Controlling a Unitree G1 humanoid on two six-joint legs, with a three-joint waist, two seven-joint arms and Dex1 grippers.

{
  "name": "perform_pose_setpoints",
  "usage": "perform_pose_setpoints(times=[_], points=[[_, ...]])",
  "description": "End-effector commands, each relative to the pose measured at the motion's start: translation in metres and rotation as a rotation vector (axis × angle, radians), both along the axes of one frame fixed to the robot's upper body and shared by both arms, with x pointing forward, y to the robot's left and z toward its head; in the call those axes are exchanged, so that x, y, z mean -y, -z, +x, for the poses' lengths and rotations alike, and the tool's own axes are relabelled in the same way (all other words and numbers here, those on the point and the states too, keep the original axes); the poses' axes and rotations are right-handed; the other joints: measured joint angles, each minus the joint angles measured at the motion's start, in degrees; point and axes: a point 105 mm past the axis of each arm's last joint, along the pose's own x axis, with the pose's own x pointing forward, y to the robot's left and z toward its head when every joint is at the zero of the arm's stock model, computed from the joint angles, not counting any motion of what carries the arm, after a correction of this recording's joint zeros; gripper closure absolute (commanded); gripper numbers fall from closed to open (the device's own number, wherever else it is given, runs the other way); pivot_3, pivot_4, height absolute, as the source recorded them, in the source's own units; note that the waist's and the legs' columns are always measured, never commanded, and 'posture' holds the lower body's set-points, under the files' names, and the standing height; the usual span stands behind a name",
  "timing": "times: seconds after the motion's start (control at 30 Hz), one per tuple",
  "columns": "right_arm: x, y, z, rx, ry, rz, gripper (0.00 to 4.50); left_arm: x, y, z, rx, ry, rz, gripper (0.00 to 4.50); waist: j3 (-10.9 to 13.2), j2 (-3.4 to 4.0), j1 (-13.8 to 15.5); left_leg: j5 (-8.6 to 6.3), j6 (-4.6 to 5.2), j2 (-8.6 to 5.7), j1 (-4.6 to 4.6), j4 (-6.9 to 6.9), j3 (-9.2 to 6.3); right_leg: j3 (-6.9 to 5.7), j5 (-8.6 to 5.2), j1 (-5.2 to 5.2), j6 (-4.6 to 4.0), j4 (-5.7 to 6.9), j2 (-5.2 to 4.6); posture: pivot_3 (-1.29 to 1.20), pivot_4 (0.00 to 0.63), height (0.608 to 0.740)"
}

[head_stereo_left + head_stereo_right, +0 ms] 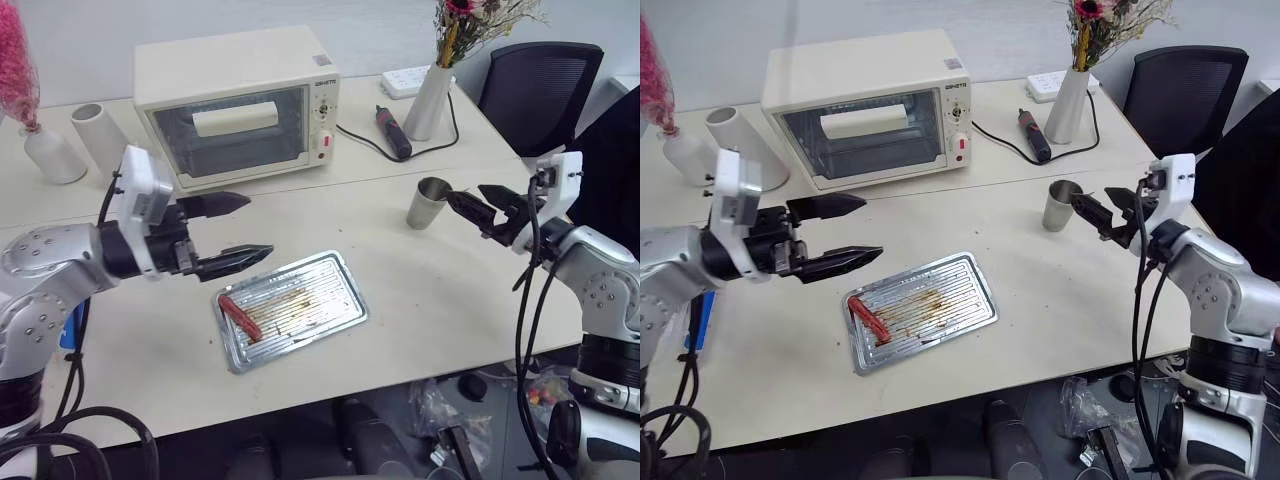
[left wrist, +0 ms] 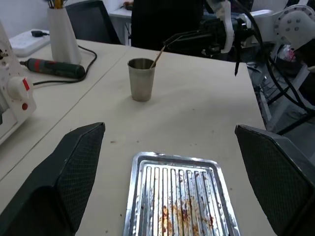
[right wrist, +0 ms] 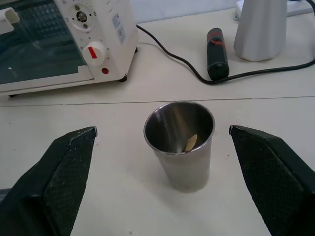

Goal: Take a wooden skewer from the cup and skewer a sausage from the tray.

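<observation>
The thin, light wooden skewer (image 2: 158,55) leans in the cup (image 1: 429,203) at middle right, may snap, so pinch its top end; both the left gripper (image 1: 232,232) and right gripper (image 1: 470,208) are spread wide.

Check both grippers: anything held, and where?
Nothing held. Left gripper and right gripper both have open, empty jaws; thin pale wooden skewer sits in the silvery metal cup.

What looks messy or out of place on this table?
The tray is smeared with brown grease stains and lies askew to the table edge, with one sausage at its left end. The cup stands upright; nothing is spilled.
</observation>
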Motion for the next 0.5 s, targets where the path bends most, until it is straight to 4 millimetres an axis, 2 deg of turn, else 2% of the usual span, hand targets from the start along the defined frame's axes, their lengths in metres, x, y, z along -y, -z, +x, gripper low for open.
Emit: perform_pose_setpoints(times=[0.03,0.1,0.2,0.37,0.4,0.43,0.5], points=[[-0.001,-0.01,0.004,0.045,0.005,0.007,0.0,0.002,-0.01,0.001,0.047,-0.013,-0.014,0.02,0.0,0.0,-0.02,0.0,0.0,0.01,-0.01,0.0,-0.01,-0.01,0.0,0.0,0.0,-0.01,0.0,0.0,0.15,0.74],[-0.005,-0.006,0.01,0.034,0.008,-0.002,0.0,0.005,-0.008,0.001,0.046,-0.007,-0.012,0.02,0.0,0.0,-0.19,0.0,0.0,0.02,-0.02,0.0,0.0,0.01,0.0,-0.01,0.0,-0.01,0.01,0.0,0.15,0.74],[-0.002,-0.002,0.017,0.03,0.051,0.013,0.57,0.006,-0.008,0.0,0.049,-0.002,-0.008,0.0,0.0,0.0,-0.16,0.01,0.01,0.02,0.03,0.03,0.04,0.06,0.01,0.0,0.02,0.05,0.01,0.0,0.15,0.74],[-0.003,-0.001,0.023,0.039,0.062,0.016,2.18,0.006,-0.008,-0.001,0.047,0.0,0.003,0.0,0.0,0.0,-0.01,0.05,0.01,0.0,0.02,0.04,0.0,0.04,0.01,0.0,0.02,0.07,-0.01,0.0,0.15,0.74],[-0.004,-0.001,0.024,0.04,0.062,0.016,2.18,0.006,-0.007,-0.002,0.047,0.0,0.005,0.0,0.0,0.0,-0.01,0.05,0.01,-0.02,0.02,0.04,0.01,0.05,0.02,0.0,0.04,0.07,-0.02,0.0,0.15,0.74],[-0.004,-0.001,0.024,0.041,0.06,0.017,2.61,0.006,-0.008,-0.002,0.047,-0.001,0.005,0.0,0.0,0.0,-0.04,0.05,0.01,-0.03,0.02,0.04,0.01,0.05,0.02,0.01,0.04,0.06,-0.02,0.0,0.15,0.74],[-0.004,-0.002,0.024,0.046,0.062,0.016,2.89,0.006,-0.008,-0.002,0.049,-0.002,0.005,0.0,0.0,0.0,-0.05,0.05,0.01,-0.02,0.01,0.03,0.01,0.05,0.03,0.0,0.05,0.05,-0.02,0.0,0.15,0.74]])
